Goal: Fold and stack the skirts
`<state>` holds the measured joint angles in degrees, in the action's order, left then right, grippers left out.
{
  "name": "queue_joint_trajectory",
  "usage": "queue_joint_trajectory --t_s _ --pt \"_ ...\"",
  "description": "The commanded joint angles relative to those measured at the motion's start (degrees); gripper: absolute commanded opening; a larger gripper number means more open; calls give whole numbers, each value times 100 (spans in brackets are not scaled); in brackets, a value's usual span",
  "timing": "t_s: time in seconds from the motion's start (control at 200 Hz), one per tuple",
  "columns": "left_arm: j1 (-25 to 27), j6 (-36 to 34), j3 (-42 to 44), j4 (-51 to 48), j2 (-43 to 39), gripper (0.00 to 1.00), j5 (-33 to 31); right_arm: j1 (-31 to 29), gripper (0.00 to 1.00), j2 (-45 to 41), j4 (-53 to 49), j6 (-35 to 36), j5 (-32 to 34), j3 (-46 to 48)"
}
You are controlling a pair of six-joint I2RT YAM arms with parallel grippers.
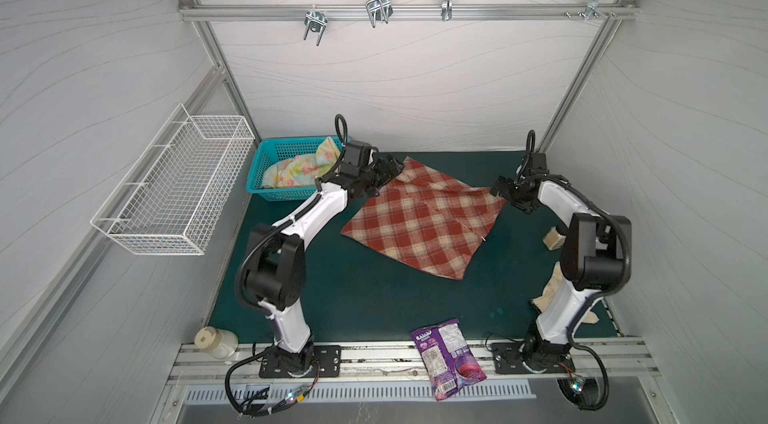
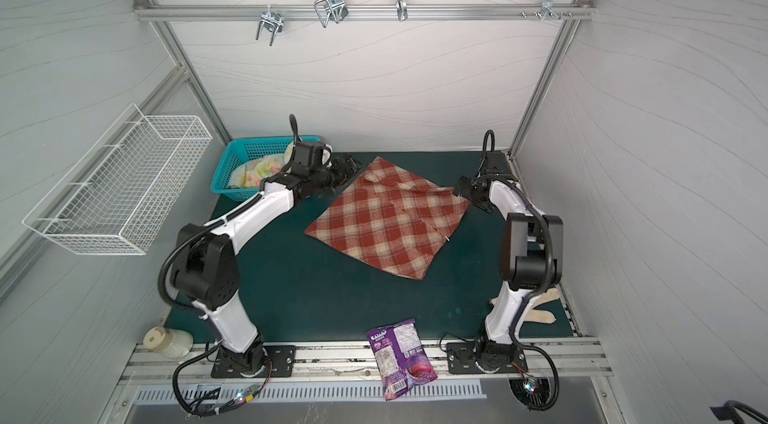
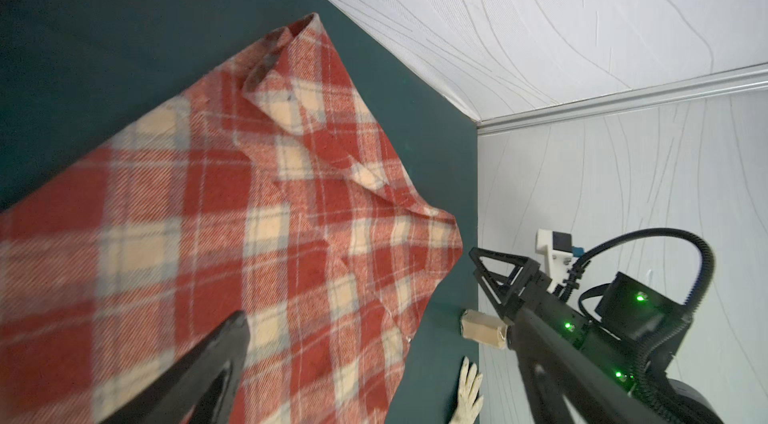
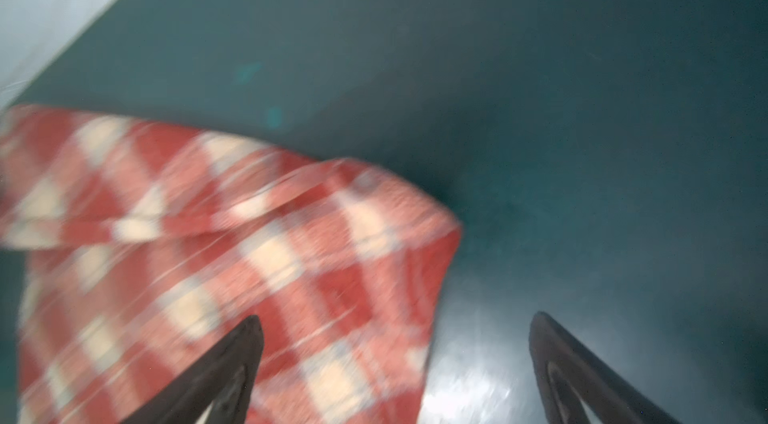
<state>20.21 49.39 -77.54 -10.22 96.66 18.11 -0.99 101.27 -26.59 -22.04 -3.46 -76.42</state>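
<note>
Right pincer [image 4: 397, 318] spread wide over plaid skirt [image 4: 232, 260] corner, left pincer [image 1: 392, 170] spread, gripping nothing

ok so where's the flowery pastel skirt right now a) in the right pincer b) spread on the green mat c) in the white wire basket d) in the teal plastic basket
d, the flowery pastel skirt lies bunched inside the teal plastic basket in both top views.
</note>
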Motion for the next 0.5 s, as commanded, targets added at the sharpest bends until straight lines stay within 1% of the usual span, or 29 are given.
queue_joint_trajectory --t_s 0.0,0.165,0.245,0.36,0.495 --pt "3 120 739 98 -733 99 -484 -472 99 -767 198 101 -65 228" --pt "-61 113 1772 -290 -1601 99 -954 -1105 99 -1550 232 213 -24 772" --pt "-234 255 2279 -293 -1905 99 -928 -1466 99 -1929 326 257 9 1092" --pt "-592 432 2974 -57 -2217 98 -818 -2010 99 -2427 389 388 205 1491" --pt "-905 406 3470 171 -2231 96 -708 -2619 99 -2845 409 568 465 1839"
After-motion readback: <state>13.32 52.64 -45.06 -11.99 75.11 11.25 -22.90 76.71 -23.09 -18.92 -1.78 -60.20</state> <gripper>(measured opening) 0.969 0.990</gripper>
